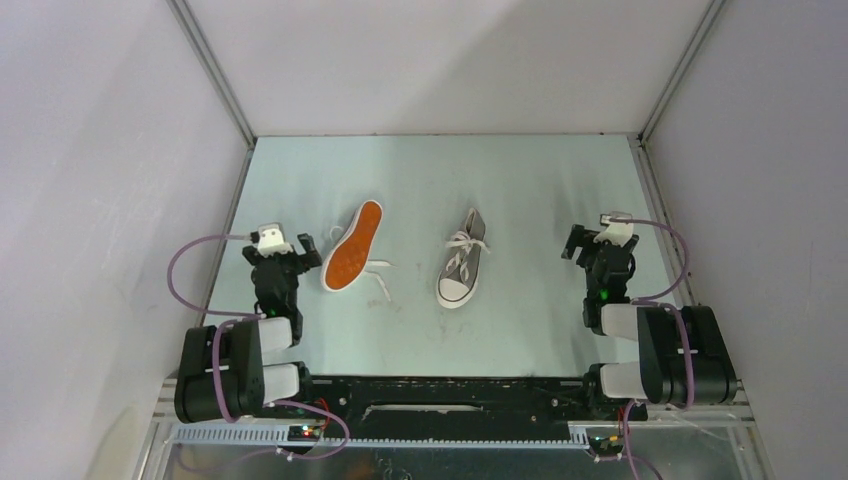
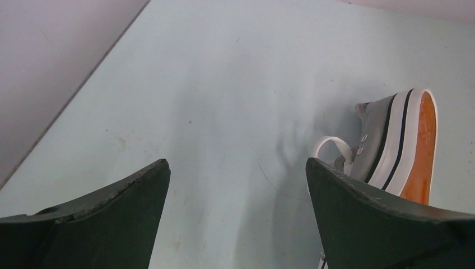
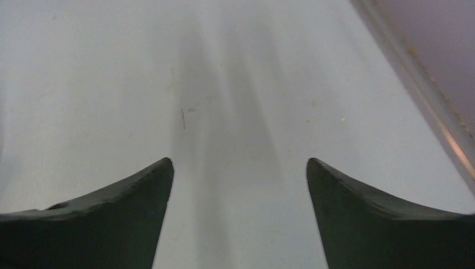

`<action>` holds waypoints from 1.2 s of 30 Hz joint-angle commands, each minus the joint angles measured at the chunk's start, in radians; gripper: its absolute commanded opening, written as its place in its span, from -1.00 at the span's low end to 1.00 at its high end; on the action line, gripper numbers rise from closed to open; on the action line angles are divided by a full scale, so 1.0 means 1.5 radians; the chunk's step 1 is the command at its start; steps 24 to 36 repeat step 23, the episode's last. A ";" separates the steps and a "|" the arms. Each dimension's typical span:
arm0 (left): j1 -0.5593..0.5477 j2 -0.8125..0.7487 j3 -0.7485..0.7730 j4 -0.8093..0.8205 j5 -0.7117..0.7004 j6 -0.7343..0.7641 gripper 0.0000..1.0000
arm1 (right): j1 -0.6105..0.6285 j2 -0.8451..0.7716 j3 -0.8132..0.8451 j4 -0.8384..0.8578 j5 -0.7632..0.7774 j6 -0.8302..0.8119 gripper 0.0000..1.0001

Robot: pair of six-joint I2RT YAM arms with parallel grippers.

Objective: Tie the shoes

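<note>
Two grey shoes lie on the pale table. The left shoe (image 1: 353,247) is tipped on its side, its orange sole facing up, and its white laces (image 1: 378,275) trail loose on the table. In the left wrist view that shoe (image 2: 397,148) shows past my right finger, with a lace loop (image 2: 331,147) beside it. The right shoe (image 1: 462,262) stands upright, white toe cap toward the arms, its laces (image 1: 466,243) spread loose. My left gripper (image 1: 283,250) (image 2: 238,168) is open just left of the tipped shoe, holding nothing. My right gripper (image 1: 600,245) (image 3: 240,165) is open over bare table, well right of the upright shoe.
Grey walls close the table in on the left, back and right; the right wall's base rail (image 3: 425,95) runs close to my right gripper. The left wall (image 2: 50,61) stands near my left gripper. The arm bases sit on the black bar (image 1: 450,390) at the near edge.
</note>
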 commanded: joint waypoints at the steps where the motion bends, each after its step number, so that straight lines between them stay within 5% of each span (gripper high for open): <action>1: -0.006 -0.002 0.023 0.056 0.001 0.022 0.99 | 0.030 0.002 0.001 0.069 0.090 0.003 0.96; 36: -0.038 -0.001 0.042 0.017 -0.058 0.036 0.99 | 0.031 0.003 0.001 0.072 0.092 0.002 0.99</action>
